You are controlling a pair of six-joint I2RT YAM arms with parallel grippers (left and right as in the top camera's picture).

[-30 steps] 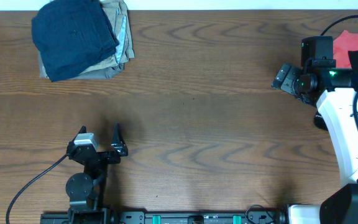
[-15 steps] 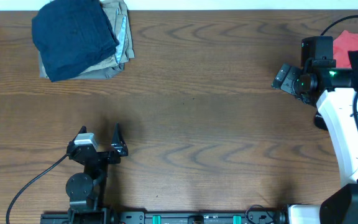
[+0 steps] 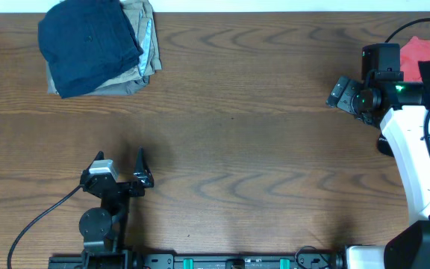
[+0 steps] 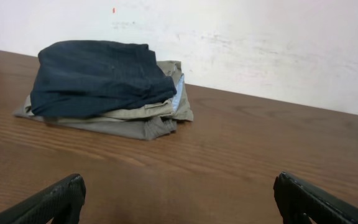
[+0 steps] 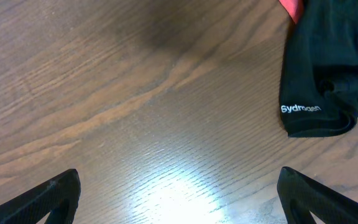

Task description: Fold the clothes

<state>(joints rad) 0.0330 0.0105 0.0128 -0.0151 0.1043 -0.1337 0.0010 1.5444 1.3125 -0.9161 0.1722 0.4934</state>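
A: Nearest first?

B: The left gripper (image 3: 119,154), low by the near edge of the table (image 3: 237,119), on the left side. Jaws spread wide, gripping nothing. Pointed toward the far edge, with wood grain, the folded clothes and the white wall beyond the two dark fingertips (image 4: 64,196) in its wrist view. A thin black cable (image 3: 36,220) curling away behind it, toward the near edge.

A: And the other one?

B: Farther back, the right gripper (image 3: 340,93), over toward the right edge, aimed down at the wood. Jaws just as wide, likewise gripping nothing. Below it, wood grain with a bright patch of glare.

A: Anything close to it?

B: A black garment (image 5: 328,62) near it at the right edge of the table, lying flat, white lettering close to the hem. Touching that on its far side, a red garment (image 5: 289,6), only a corner of it caught in the wrist view.

A: Whereabouts of the shorts?

B: Farthest off, in the far left corner, well apart from both grippers. Dark navy shorts (image 3: 88,41), folded into a thick bundle, resting on top of a folded tan garment (image 3: 146,45). Tan layers poking out below and to the right, with a pale blue edge (image 4: 178,93) along that right side.

A: Behind the pile?

B: A white wall (image 4: 260,43), just past the table's far edge.
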